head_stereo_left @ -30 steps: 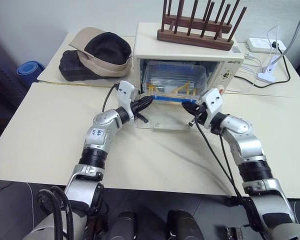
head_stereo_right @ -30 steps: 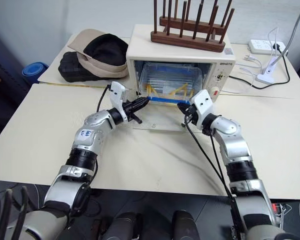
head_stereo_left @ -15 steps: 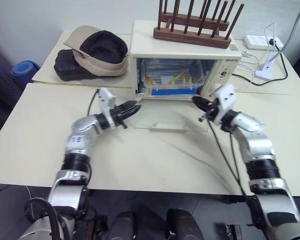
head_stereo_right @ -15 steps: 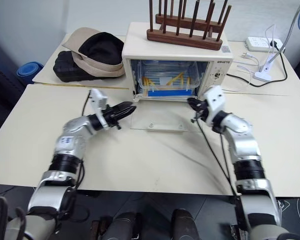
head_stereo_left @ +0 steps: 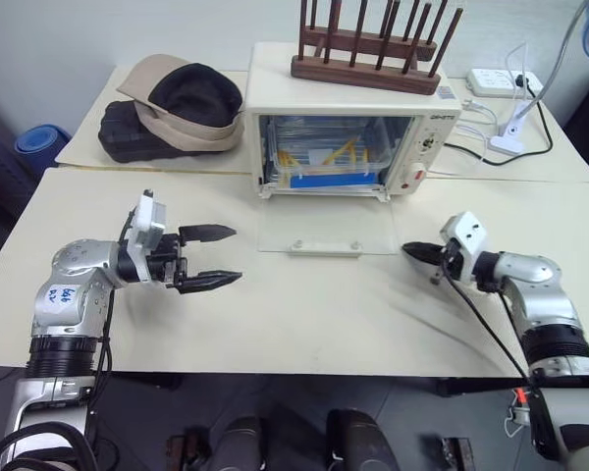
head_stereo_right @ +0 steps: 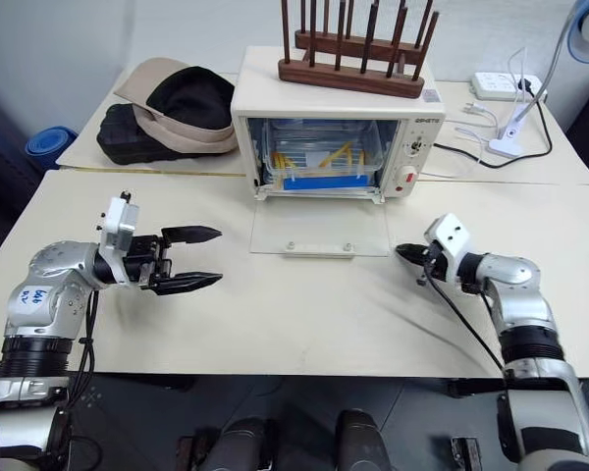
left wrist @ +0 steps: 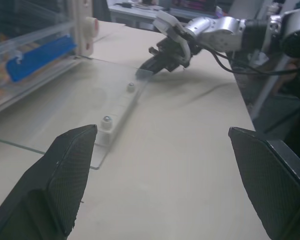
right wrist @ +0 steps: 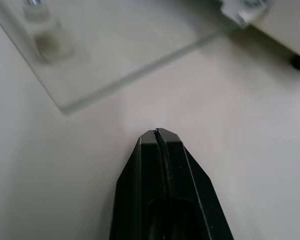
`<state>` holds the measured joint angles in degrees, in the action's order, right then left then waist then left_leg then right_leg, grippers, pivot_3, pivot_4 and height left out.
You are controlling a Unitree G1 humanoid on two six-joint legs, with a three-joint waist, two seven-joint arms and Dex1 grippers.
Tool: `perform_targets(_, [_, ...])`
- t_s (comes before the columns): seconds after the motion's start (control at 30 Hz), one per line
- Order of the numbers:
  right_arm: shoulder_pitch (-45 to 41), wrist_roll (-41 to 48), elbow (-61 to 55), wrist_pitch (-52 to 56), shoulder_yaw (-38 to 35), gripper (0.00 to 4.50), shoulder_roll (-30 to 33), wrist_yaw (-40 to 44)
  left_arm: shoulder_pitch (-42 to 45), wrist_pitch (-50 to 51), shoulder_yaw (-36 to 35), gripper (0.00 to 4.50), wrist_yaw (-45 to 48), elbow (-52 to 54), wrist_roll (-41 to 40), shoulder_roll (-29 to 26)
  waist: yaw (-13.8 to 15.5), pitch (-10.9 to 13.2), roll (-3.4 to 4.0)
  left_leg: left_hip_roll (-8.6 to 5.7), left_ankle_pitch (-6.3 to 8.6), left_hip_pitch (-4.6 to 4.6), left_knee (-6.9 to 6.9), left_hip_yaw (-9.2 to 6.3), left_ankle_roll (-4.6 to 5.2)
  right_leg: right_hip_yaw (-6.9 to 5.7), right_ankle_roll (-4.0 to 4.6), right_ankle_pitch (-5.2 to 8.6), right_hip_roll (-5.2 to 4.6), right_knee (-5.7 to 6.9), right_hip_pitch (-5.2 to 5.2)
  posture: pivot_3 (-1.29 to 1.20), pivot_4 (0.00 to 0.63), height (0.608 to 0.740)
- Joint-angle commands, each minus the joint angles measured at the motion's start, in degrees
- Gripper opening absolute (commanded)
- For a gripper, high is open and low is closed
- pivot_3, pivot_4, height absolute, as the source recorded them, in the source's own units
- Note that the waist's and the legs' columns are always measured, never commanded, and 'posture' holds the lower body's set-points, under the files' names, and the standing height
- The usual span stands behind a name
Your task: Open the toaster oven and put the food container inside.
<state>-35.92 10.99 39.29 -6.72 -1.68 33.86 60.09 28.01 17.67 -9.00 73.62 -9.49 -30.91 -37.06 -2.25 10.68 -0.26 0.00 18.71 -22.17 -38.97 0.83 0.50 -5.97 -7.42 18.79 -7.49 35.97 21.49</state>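
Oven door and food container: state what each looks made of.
The oven door looks like clear glass: the table shows through it, and its edge is crisp. The food container looks like clear plastic with blue clips; yellow sticks show through its wall.

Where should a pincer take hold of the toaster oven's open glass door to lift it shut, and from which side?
Probably the white bar handle along the door's free front edge, approached from the robot's side: the door lies flat, hinged at the toaster oven.

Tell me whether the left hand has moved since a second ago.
Yes. The left hand has pulled back from the oven mouth, out to the left of the lowered door, and its fingers have opened.
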Motion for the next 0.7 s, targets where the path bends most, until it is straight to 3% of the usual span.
perform_targets(0.03, [-2.88,4.78,-1.88,-2.73,-4.20,0.00,-2.00,0.20,-0.86,1.41,-3.98,4.48,-3.92,2.04,-3.04,0.53,0.18,0.05,0.07,-0.03,0.00,-0.01,0.00,-0.02,0.00,0.00,0.00,0.00,-0.03,0.01,0.01,0.00,0.150,0.740])
perform_targets(0.17, [-5.83,14.72,-7.04,0.08,-10.74,0.00,-6.46,0.02,-0.35,0.69,-7.37,4.48,-10.04,0.32,-3.29,2.39,0.60,0.05,0.08,-0.09,0.00,-0.03,-0.02,-0.08,0.00,-0.01,0.00,0.00,-0.08,0.00,0.01,0.00,0.150,0.740])
perform_targets(0.33, [-4.52,23.04,-19.14,8.85,-14.44,0.00,-7.45,-2.21,-1.75,-8.10,-7.10,4.48,-11.62,-2.58,2.17,1.63,0.95,0.05,0.08,-0.15,0.00,-0.04,-0.03,-0.26,0.00,-0.05,0.00,0.00,-0.09,0.04,-0.03,0.00,0.150,0.740])
perform_targets(0.5, [10.51,19.33,-36.95,9.46,-8.55,1.53,0.31,6.15,-7.57,-15.11,-5.35,4.50,-9.25,-2.59,7.41,-2.19,1.52,0.05,0.09,-0.20,0.03,-0.04,0.18,-0.25,0.04,-0.07,0.01,0.00,-0.10,0.00,0.00,0.00,0.150,0.740])
perform_targets(0.7, [25.24,16.60,-40.13,3.67,-9.19,3.70,7.55,13.64,-16.17,-18.60,-5.79,4.50,-6.96,-0.19,8.48,-5.44,2.09,0.06,0.09,-0.18,0.05,-0.01,0.00,0.06,0.08,0.01,0.00,0.00,-0.15,-0.06,-0.03,0.00,0.150,0.740])
